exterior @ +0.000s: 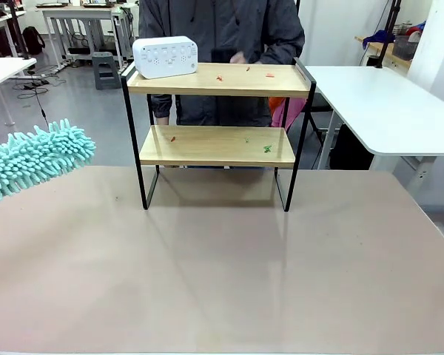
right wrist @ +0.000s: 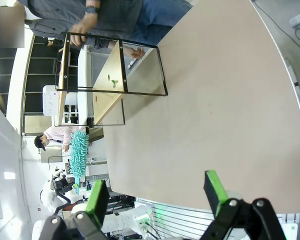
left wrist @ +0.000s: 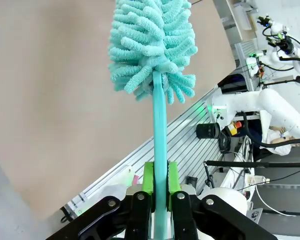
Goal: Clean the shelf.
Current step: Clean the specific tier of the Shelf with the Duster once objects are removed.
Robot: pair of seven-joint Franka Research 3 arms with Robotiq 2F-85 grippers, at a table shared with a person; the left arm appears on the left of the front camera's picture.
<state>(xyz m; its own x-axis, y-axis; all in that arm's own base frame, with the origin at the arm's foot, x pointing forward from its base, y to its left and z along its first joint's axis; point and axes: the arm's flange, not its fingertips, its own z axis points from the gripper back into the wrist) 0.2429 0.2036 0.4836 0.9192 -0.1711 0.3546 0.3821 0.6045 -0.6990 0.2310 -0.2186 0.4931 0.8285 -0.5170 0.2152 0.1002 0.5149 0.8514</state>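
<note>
Left jaws tight on duster handle (left wrist: pixel 160 130)

A small wooden shelf with a thin black metal frame (exterior: pixel 207 146) stands at the far side of the big tan table (exterior: pixel 222 274). A white plastic box with buttons (exterior: pixel 165 56) sits on the left end of its top board. Tiny red and green scraps (exterior: pixel 267 149) lie on both boards. A fluffy teal duster (exterior: pixel 37 157) hangs over the table's left edge. A person in a grey jacket (exterior: pixel 222 29) stands behind the shelf.
</note>
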